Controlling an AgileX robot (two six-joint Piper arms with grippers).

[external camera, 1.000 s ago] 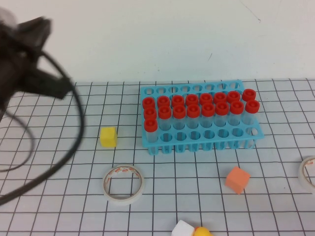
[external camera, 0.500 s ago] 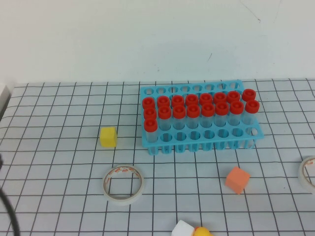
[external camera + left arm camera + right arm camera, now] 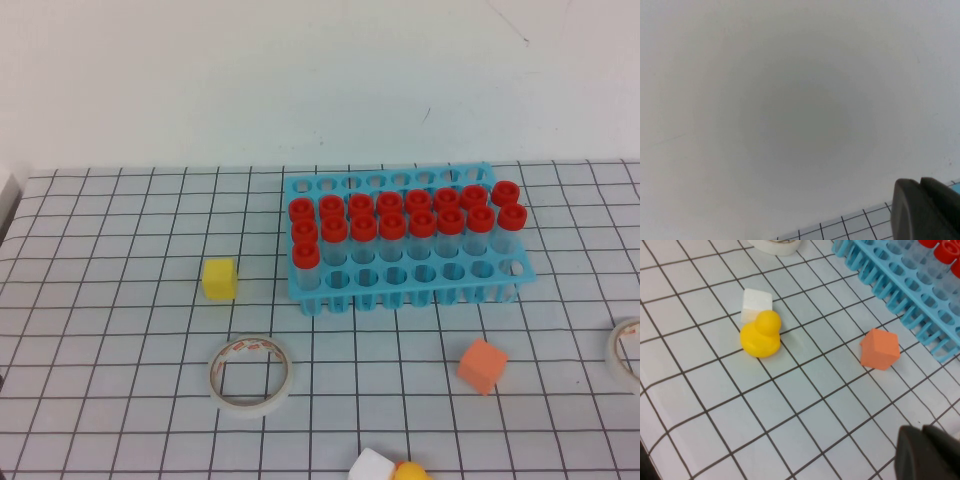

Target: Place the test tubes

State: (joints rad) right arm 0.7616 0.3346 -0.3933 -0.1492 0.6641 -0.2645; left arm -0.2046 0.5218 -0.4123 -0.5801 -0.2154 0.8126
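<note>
A blue rack (image 3: 408,280) stands at the middle of the gridded table, with several red-capped test tubes (image 3: 391,225) upright in its rows; its near row of holes holds only one, at the left end. Neither arm shows in the high view. My left gripper (image 3: 920,186) is shut with nothing in it, raised and facing the white wall above the table's far edge. My right gripper (image 3: 922,432) is shut and empty, hovering over the grid near an orange cube (image 3: 880,348), with the rack (image 3: 900,295) beyond.
A yellow cube (image 3: 219,278) lies left of the rack and a tape roll (image 3: 252,373) sits nearer the front. An orange cube (image 3: 482,365) is front right; a white block (image 3: 371,466) and yellow duck (image 3: 760,335) lie at the front edge. Another roll (image 3: 628,350) is at the right edge.
The left arm and its cable, which filled the left side of the high view a second ago, have swung out of that view. Nothing on the table has moved.
</note>
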